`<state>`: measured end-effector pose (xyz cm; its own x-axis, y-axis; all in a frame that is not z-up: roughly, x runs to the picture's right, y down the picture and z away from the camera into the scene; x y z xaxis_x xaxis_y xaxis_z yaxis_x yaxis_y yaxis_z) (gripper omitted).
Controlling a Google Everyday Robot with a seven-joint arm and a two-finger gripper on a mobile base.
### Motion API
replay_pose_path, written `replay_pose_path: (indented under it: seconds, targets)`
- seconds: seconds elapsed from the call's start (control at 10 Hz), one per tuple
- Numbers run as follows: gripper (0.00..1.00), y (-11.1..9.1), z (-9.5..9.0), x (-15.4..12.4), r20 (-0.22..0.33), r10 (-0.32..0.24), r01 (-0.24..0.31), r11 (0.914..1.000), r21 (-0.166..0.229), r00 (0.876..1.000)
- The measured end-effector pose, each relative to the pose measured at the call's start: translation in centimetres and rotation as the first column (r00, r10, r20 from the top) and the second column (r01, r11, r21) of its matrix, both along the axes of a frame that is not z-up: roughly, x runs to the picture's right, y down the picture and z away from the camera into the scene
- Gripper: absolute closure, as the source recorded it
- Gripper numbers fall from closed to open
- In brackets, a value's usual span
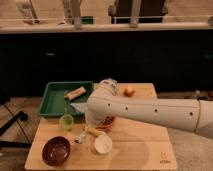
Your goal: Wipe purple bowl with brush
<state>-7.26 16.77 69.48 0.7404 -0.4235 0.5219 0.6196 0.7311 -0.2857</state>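
Note:
The purple bowl sits at the front left of the wooden table, dark and glossy inside. A small whitish brush lies or hangs just right of it, between the bowl and the white cup. My gripper points down from the thick white arm, right at the brush's upper end and next to a yellow stick. I cannot see whether it holds the brush. The gripper is right of and behind the purple bowl, not over it.
A green tray with a sponge-like block stands at the back left. A small green cup is in front of it. An orange-red bowl is mostly hidden under the arm. An orange fruit lies at the back.

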Motion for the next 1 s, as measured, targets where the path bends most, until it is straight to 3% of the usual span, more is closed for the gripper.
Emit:
replay_pose_path:
  seconds: [0.2, 0.6, 1.0]
  targets:
    - [1.0, 0.3, -0.2, -0.1, 0.009, -0.014, 0.014, 0.9999, 0.004, 1.0]
    - [1.0, -1.0, -0.5, 0.0, -0.008, -0.006, 0.006, 0.9991, 0.041, 1.0]
    - [1.0, -2.4, -2.2, -1.1, 0.028, -0.017, 0.014, 0.9958, 0.09, 0.999]
